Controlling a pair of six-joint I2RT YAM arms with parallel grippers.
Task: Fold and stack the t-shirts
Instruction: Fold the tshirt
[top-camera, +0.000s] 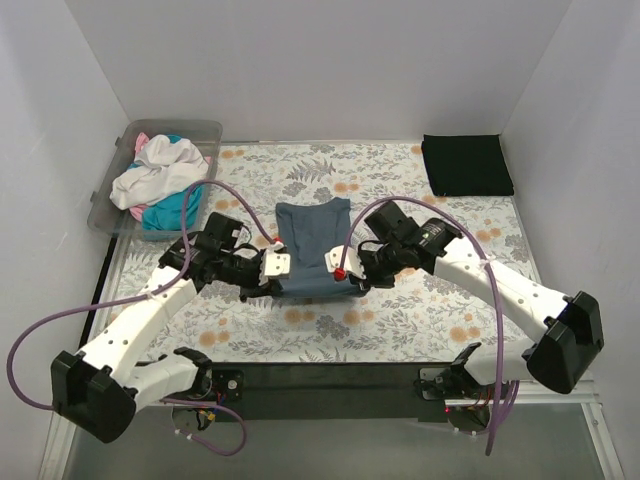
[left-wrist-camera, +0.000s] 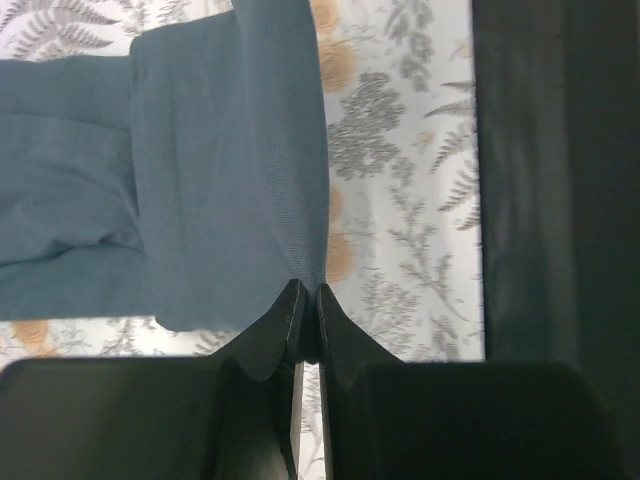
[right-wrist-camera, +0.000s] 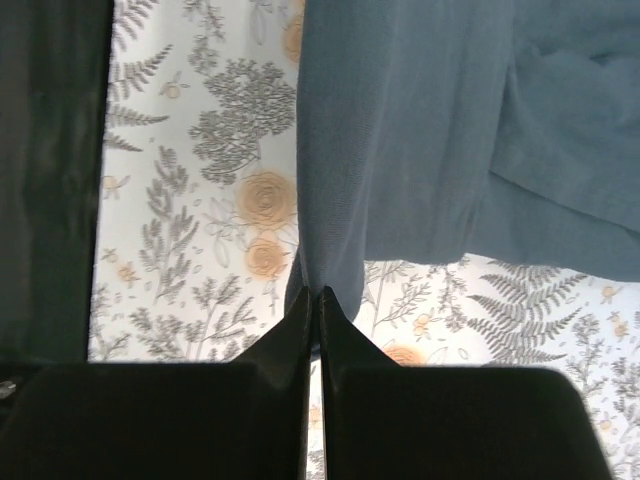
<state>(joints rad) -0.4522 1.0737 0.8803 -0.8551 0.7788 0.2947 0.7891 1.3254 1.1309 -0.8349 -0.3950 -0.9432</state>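
Left pincer (left-wrist-camera: 305, 303) and right pincer (right-wrist-camera: 316, 300): both mine, both pinched tight on the near edge of the slate blue-grey knit t-shirt (top-camera: 313, 240). Only the wrist views show its fine weave and doubled fold. Only the top view shows it lying mid-counter on the floral-patterned cloth (top-camera: 400, 310), the flat black rectangular folded shirt (top-camera: 466, 164) at the far right, and the crumpled white shirt (top-camera: 155, 170) heaped in the clear plastic bin (top-camera: 205, 130) far left.

From above and behind the arm bases my top camera takes in the whole table cloth (top-camera: 400, 315), while each wrist camera peers closely, probably steeply downward, past the left gripper (left-wrist-camera: 307, 292) or right gripper (right-wrist-camera: 314, 295), all three sharing the near edge of the blue-grey t-shirt (top-camera: 312, 245).
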